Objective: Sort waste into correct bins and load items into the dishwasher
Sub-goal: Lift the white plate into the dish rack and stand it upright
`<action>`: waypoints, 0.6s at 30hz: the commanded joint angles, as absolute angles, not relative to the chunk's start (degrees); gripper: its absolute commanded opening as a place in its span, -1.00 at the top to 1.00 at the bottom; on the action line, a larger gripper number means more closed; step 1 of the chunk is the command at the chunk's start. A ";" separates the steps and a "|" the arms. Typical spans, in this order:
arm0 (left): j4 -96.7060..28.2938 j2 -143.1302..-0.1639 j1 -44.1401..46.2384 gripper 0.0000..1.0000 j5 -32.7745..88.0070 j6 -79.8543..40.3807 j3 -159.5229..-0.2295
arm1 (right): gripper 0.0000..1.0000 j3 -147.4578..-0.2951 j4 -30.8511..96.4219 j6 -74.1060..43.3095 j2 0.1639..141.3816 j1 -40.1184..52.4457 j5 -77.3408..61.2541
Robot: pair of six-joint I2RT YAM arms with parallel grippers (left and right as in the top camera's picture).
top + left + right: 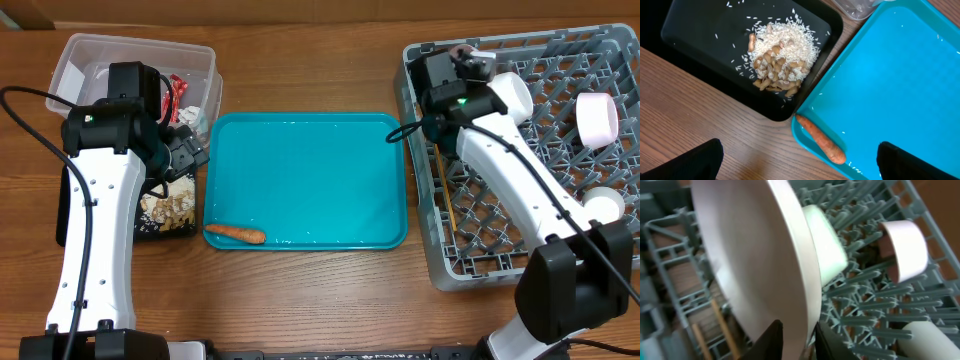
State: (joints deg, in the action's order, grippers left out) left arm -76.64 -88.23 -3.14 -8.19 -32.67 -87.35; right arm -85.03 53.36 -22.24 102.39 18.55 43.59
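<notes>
grey dish rack [560, 38] is getting the white plate [760, 265]: right fingers [771, 342] are pinching its rim, holding it on edge above the pegs. looking stiff, slick, breakable, so go gentle. left fingers [695, 160] are hovering wide open, empty, over the black tray. carrot [821, 140] at the teal tray [890, 75] edge looks light, firm, rolly, i'd grab mid-body.

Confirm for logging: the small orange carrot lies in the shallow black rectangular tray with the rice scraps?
No. The small orange carrot lies on the flat teal tray, beside the shallow black rectangular tray holding the rice scraps, as the left wrist view shows.
</notes>
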 commanded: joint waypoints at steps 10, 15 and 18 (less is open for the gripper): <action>-76.44 -88.12 -3.62 -1.00 -7.88 -32.18 -86.94 | 0.37 -85.14 52.25 -16.53 94.19 20.29 20.91; -76.44 -88.12 -3.62 -1.00 -7.88 -32.16 -86.94 | 0.32 -85.14 53.06 -16.49 90.48 20.29 20.93; -76.44 -88.12 -3.62 -1.00 -7.88 -32.16 -86.94 | 0.31 -85.14 53.63 -16.43 88.14 20.29 20.93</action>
